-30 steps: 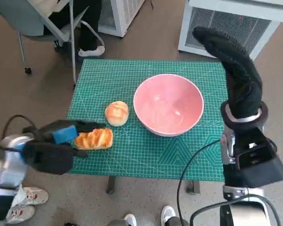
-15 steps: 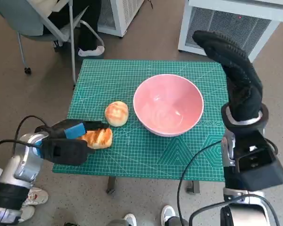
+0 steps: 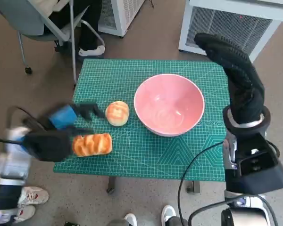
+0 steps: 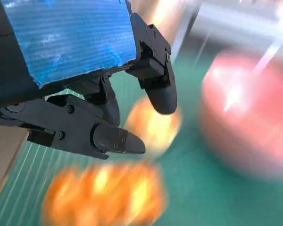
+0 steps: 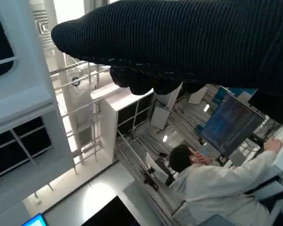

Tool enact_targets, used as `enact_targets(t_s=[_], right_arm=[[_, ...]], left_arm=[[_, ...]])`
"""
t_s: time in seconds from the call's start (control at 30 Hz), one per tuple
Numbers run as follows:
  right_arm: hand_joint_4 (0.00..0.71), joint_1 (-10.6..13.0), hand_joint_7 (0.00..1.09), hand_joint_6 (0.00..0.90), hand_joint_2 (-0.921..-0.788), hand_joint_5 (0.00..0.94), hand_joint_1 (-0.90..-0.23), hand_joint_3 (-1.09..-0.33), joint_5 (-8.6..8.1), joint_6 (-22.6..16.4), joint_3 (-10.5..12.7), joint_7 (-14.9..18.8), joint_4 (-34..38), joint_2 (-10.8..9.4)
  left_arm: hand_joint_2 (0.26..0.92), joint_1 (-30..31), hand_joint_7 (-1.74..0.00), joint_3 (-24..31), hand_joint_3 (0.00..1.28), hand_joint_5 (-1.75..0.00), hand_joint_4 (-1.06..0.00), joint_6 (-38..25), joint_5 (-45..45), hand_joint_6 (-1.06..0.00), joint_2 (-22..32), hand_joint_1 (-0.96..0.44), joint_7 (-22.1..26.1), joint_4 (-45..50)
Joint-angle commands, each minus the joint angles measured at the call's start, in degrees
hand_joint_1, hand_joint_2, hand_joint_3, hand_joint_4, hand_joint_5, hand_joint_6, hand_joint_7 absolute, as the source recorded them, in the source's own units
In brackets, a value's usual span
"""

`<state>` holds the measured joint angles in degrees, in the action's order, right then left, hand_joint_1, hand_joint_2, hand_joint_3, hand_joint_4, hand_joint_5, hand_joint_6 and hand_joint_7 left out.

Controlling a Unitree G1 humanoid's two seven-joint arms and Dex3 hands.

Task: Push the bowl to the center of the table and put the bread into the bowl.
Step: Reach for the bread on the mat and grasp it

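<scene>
I see my left hand [image 3: 61, 132], fingers closing and empty, beside the long bread [image 3: 92, 144]; a round bun [image 3: 117, 113] sits between it and the pink bowl [image 3: 169, 104]. My right hand [image 3: 236, 75] is raised with fingers extended.

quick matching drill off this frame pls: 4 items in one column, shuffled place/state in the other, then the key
Items
1. pink bowl
2. round bun
3. long braided bread
4. right hand

Places or states
A. raised beside the table's right edge, holding nothing
B. near the table's front left corner, beside the left hand
C. empty, on the green mat, right of centre
D. on the mat just left of the bowl

Pairs: 1-C, 2-D, 3-B, 4-A
</scene>
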<state>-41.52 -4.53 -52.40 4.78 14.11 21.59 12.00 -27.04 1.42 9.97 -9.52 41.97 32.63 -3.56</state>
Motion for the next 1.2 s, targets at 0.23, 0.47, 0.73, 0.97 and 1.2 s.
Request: enact_targets(t_s=[0.23,0.47,0.73,0.97,1.2], right_arm=[[0.245,0.89,0.56,-0.001,-0.921,0.002,-0.559,-0.76,1.09,0.34,0.51,-1.02,0.29,0.91],[0.248,0.46,0.56,0.0,-0.921,0.003,-0.547,-0.764,2.13,-0.32,0.61,-1.67,1.13,1.34],[0.25,0.86,0.57,0.0,-0.921,0.003,-0.537,-0.771,3.28,-0.65,0.73,-2.43,0.73,1.59],[0.249,2.33,0.57,-0.001,-0.921,0.003,-0.537,-0.776,3.49,-0.19,0.86,-2.65,-1.35,2.11],[0.244,4.02,0.56,-0.001,-0.921,0.0,-0.554,-0.775,4.01,0.76,1.14,-3.17,-3.76,2.69]], left_arm=[[0.912,-11.03,-1.17,1.14,0.05,-1.09,-0.75,-3.99,1.43,-0.63,-8.79,0.0,-10.07,7.81],[0.912,-19.57,-1.18,-4.95,0.04,-1.06,-0.77,0.0,-0.58,-0.64,-14.08,0.0,-10.58,-0.05],[0.913,-28.28,-1.18,-12.24,0.04,-1.05,-0.78,3.42,-3.8,-0.63,-18.15,0.0,-7.33,-13.77],[0.914,-30.78,-1.19,-13.86,0.04,-1.04,-0.77,5.96,-3.58,-0.63,-20.13,0.0,-5.59,-21.3],[0.916,-28.45,-1.2,-12.22,0.04,-1.04,-0.77,4.71,-1.01,-0.63,-19.58,0.0,-2.8,-18.01]])
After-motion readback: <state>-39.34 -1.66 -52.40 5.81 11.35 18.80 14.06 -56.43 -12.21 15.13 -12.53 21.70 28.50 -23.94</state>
